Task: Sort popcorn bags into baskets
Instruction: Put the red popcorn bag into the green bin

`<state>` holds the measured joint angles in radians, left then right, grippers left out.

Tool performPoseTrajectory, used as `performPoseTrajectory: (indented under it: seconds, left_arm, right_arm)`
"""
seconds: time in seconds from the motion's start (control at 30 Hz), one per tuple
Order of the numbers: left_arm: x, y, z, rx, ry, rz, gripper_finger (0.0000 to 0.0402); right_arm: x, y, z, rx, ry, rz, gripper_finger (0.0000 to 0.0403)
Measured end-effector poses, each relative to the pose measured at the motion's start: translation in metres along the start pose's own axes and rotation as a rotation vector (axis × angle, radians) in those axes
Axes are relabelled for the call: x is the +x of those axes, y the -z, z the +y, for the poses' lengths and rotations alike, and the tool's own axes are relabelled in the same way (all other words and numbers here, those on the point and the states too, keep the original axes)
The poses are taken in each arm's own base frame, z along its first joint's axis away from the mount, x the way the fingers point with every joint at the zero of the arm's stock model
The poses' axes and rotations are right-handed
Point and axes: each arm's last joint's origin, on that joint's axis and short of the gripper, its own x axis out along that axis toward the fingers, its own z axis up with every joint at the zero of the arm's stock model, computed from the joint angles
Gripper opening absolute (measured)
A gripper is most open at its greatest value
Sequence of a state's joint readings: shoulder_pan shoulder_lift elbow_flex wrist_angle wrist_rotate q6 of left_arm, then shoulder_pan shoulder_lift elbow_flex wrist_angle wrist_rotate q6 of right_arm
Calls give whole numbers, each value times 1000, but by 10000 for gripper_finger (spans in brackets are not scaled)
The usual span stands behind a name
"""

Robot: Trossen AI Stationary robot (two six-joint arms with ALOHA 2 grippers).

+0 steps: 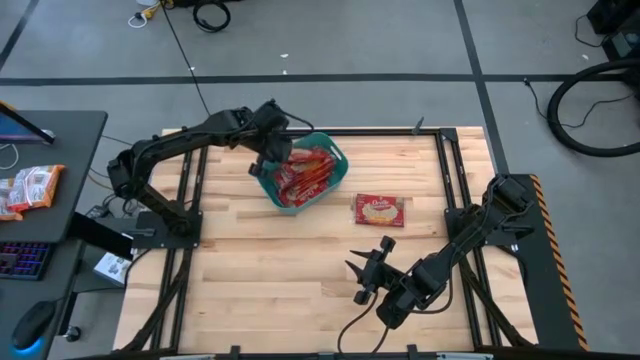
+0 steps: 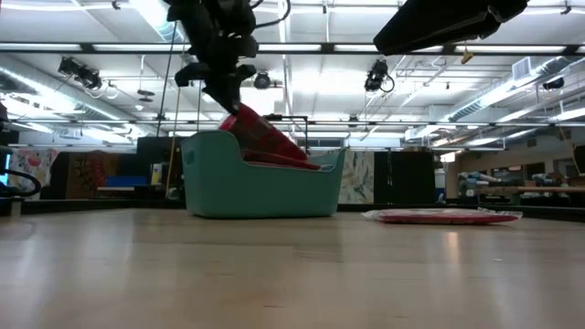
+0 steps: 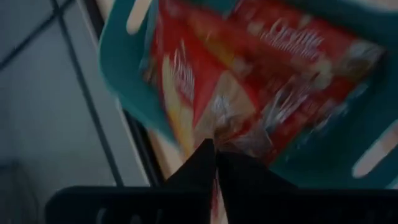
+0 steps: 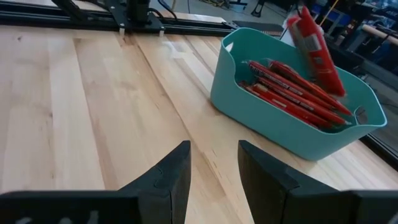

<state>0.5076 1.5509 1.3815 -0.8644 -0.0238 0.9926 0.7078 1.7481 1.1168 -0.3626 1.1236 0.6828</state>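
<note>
place: robotics lab | floor: grey concrete with dark tape lines (image 1: 480,80) | ceiling: rows of long fluorescent lights (image 2: 512,87) | bench: pale butcher-block wooden table (image 1: 270,270)

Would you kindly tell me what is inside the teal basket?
The basket holds red popcorn bags stacked on edge; the left tool pinches one leaning bag. The basket floor is covered.

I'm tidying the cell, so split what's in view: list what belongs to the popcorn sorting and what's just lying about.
Part of the job:
- teal basket, with red popcorn bags piled in it
- popcorn bag pinched by the left gripper above the basket
- popcorn bag flat on the table
- right gripper, open, waiting

Lying about:
- orange-and-white packets on the side desk
- keyboard
- mouse
</note>
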Motion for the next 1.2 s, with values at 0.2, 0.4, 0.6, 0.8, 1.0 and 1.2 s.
performPoseTrajectory:
  seconds: [0.2, 0.4, 0.6, 0.8, 1.0, 1.2]
  left_arm:
    - [0, 5, -5, -72, -3, 128, 89]
    - [-8, -11, -19, -147, -123, 253, 148]
    - [-29, -43, -51, -263, 3, 35, 152]
    - [-44, -70, -92, -350, 138, -60, 142]
    - [-42, -67, -134, -369, 170, -114, 142]
    - [-47, -50, -165, -422, 117, -222, 141]
  right_arm:
    - [0, 0, 0, -29, 0, 0, 137]
    - [1, 0, -1, -87, 13, -4, 137]
    - [14, 2, -12, -167, 72, 46, 137]
    - [32, 11, -33, -172, 97, 239, 137]
    - [44, 20, -54, -225, 75, 507, 137]
    - [60, 29, -77, -296, 55, 751, 138]
